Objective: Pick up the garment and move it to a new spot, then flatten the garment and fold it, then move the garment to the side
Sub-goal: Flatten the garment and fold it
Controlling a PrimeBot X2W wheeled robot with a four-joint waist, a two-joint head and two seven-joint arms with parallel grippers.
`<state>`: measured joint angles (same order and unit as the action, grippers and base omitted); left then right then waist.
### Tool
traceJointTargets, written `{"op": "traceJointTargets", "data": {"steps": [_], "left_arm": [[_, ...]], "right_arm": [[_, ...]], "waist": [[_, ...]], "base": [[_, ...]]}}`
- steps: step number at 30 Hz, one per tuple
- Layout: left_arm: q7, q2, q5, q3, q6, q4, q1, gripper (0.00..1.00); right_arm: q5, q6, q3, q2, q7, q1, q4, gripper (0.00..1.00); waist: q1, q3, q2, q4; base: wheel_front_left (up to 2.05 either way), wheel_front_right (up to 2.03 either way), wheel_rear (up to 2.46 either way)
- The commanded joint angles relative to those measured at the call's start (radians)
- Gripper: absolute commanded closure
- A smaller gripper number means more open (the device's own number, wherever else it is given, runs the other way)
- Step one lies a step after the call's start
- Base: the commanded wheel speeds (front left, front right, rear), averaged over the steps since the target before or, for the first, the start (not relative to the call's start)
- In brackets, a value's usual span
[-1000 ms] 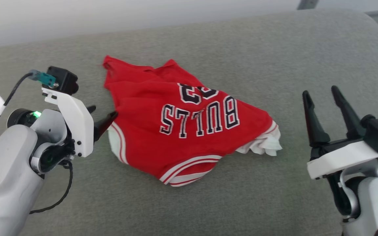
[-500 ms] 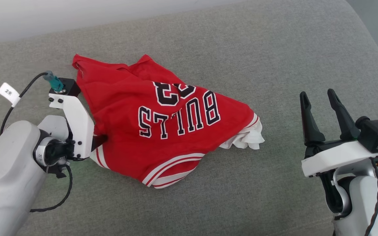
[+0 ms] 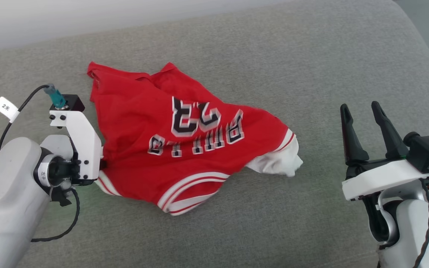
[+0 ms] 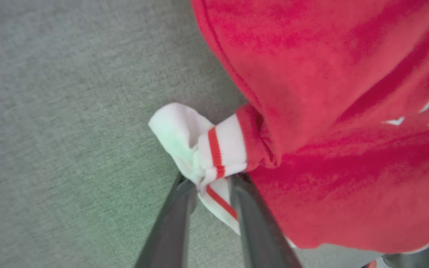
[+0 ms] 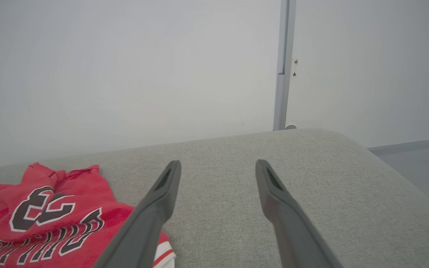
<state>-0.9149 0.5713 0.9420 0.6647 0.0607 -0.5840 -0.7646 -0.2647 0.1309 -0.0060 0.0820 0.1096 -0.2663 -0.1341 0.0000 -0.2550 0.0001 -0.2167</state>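
Rumpled red garment [image 3: 143, 123] on grey cushion [image 3: 274, 56], left claw [image 3: 103, 163] at edge

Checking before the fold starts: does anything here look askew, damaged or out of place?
Only the shirt: it lies crumpled and skewed on the grey cushion, with one white sleeve bunched at its right edge and a white, red-striped edge pinched in the left claw. No tear or spill shows.

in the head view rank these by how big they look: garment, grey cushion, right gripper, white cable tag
1. grey cushion
2. garment
3. right gripper, though it sits nearer the camera, which flatters its size
4. white cable tag
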Motion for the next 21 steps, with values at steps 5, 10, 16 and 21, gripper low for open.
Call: {"op": "traceJointTargets", "data": {"steps": [5, 10, 16, 21], "left_arm": [[0.009, 0.049, 0.0, -0.021, 0.03, 0.013, 0.013, 1.0], [0.027, 0.127, 0.0, -0.054, 0.049, 0.063, 0.031, 1.0], [0.022, 0.19, 0.028, -0.091, 0.074, 0.133, 0.061, 1.0], [-0.003, 0.174, 0.058, -0.1, 0.083, 0.232, 0.069, 1.0]], "right_arm": [[0.003, 0.0, -0.019, 0.005, -0.003, 0.013, 0.01, 0.0], [0.008, 0.0, -0.038, 0.006, -0.01, 0.025, 0.023, 0.0], [0.011, 0.0, -0.05, 0.004, -0.018, 0.03, 0.032, 0.0], [0.017, 0.0, -0.055, 0.001, -0.021, 0.034, 0.037, 0.0]], "waist": [[0.0, 0.008, -0.0001, 0.03], [0.0, 0.013, -0.0001, 0.053], [0.0, 0.016, -0.0001, 0.073], [0.0, 0.017, -0.0001, 0.082]], "base": [[0.0, 0.0, 0.0], [0.0, 0.0, 0.0], [0.0, 0.0, 0.0], [0.0, 0.0, 0.0]]}}
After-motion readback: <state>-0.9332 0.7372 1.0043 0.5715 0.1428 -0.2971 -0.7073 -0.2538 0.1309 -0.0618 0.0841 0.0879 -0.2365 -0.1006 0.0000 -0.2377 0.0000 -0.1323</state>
